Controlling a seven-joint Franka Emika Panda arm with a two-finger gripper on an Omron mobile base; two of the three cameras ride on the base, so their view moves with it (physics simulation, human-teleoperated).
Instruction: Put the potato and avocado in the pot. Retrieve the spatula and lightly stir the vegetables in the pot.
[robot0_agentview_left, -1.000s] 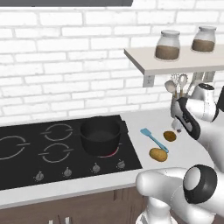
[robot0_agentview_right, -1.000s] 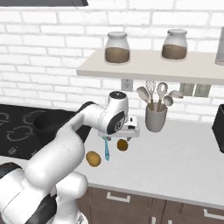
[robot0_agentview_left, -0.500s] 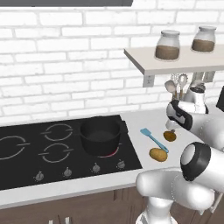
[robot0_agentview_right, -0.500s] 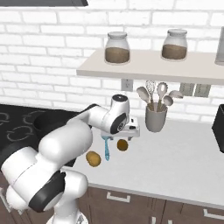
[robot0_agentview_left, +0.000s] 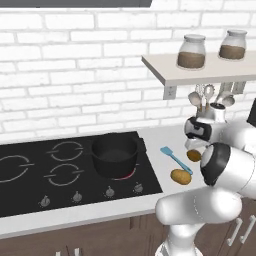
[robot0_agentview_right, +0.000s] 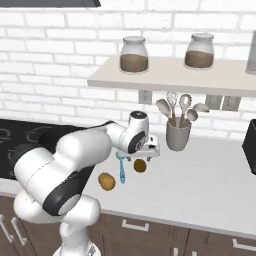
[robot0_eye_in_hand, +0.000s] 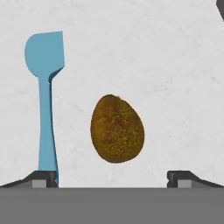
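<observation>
The gripper (robot0_eye_in_hand: 112, 177) hangs wide open right over the avocado (robot0_eye_in_hand: 117, 129), holding nothing, so it can grab it for the pot (robot0_agentview_left: 114, 154).

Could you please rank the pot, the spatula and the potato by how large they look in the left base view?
1. The pot, clearly the largest.
2. The spatula, long but slim.
3. The potato, shorter than the spatula yet plumper, so these two are close.
</observation>
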